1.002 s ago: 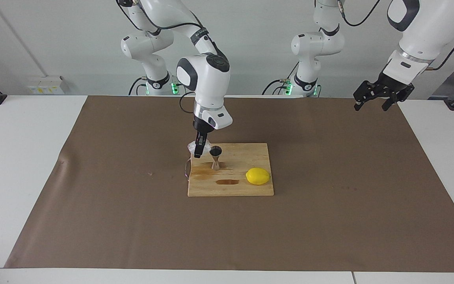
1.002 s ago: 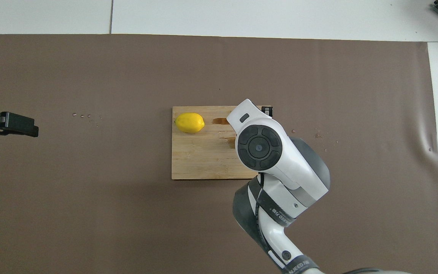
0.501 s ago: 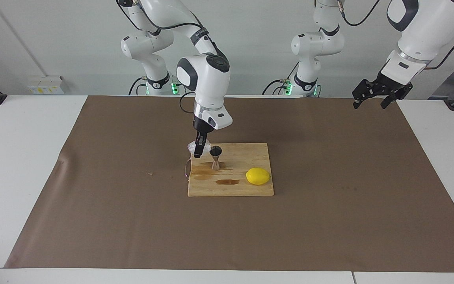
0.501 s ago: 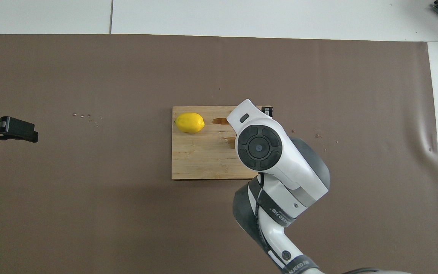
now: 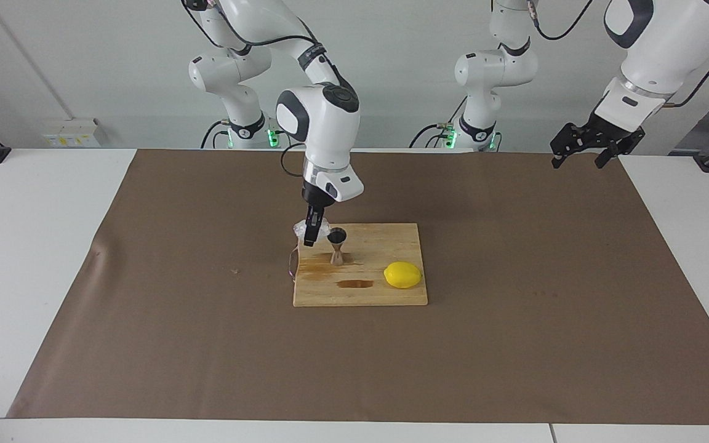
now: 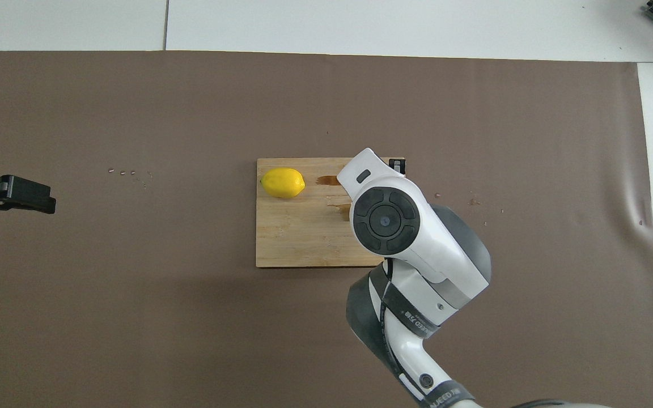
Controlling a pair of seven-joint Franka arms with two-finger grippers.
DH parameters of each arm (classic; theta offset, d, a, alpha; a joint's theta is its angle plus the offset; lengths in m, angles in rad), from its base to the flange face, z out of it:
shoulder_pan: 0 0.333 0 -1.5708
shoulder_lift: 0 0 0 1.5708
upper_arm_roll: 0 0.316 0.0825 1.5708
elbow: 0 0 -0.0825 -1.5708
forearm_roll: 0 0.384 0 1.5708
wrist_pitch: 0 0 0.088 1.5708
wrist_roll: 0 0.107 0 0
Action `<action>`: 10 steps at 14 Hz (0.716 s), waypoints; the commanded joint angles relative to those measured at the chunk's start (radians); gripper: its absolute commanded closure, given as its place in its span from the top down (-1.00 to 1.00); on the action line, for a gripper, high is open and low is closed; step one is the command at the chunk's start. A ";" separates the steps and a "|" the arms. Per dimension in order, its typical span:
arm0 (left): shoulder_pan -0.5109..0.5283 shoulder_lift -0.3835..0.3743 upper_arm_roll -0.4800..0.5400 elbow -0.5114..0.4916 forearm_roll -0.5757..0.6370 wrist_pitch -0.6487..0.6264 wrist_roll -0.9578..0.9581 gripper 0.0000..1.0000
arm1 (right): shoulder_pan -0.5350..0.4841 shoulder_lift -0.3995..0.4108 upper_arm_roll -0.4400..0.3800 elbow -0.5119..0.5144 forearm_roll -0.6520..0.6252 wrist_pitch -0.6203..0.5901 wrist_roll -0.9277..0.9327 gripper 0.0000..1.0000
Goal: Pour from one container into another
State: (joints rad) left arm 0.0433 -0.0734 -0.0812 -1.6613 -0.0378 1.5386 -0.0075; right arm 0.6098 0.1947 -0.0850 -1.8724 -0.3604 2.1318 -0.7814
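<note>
Right pincer [image 5: 311, 237] points down at a slight tilt, clamped shut; left pincer [image 5: 583, 154] hangs raised, spread wide.

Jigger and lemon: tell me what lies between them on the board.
No object. The facing view shows only bare cutting board with a brown wet stain between the steel jigger and the lemon.

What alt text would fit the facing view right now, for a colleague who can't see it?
The right pincer, shut on the clear glass cup, holds it raised beside the steel jigger standing on the wooden board. A lemon lies on the board, and the left pincer waits open above the brown mat's edge.
</note>
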 commanded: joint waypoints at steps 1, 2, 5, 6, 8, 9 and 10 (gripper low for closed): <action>-0.005 -0.019 -0.003 -0.011 0.030 0.000 0.012 1.00 | -0.004 -0.004 0.013 -0.002 -0.020 0.020 0.033 -0.26; -0.005 -0.017 -0.005 -0.011 0.050 0.000 0.018 1.00 | -0.005 -0.006 0.013 -0.004 -0.020 0.022 0.028 -0.26; -0.005 0.001 -0.006 0.009 0.056 -0.001 0.021 1.00 | -0.010 -0.009 0.013 -0.002 -0.017 0.040 0.033 -0.26; -0.005 0.010 -0.006 0.017 0.056 0.000 0.021 1.00 | -0.012 -0.012 0.013 -0.002 -0.008 0.049 0.030 -0.26; -0.005 0.012 -0.006 0.017 0.052 0.006 0.021 1.00 | -0.016 -0.012 0.013 -0.002 0.040 0.054 0.024 -0.26; -0.005 0.004 -0.006 0.005 0.050 0.011 0.020 1.00 | -0.016 -0.015 0.013 -0.002 0.046 0.057 0.025 -0.26; -0.006 0.003 -0.006 0.000 0.050 0.011 0.014 1.00 | -0.016 -0.018 0.013 -0.002 0.049 0.057 0.025 -0.26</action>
State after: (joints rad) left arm 0.0430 -0.0681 -0.0873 -1.6562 -0.0051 1.5404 0.0022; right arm 0.6081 0.1925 -0.0840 -1.8680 -0.3327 2.1784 -0.7744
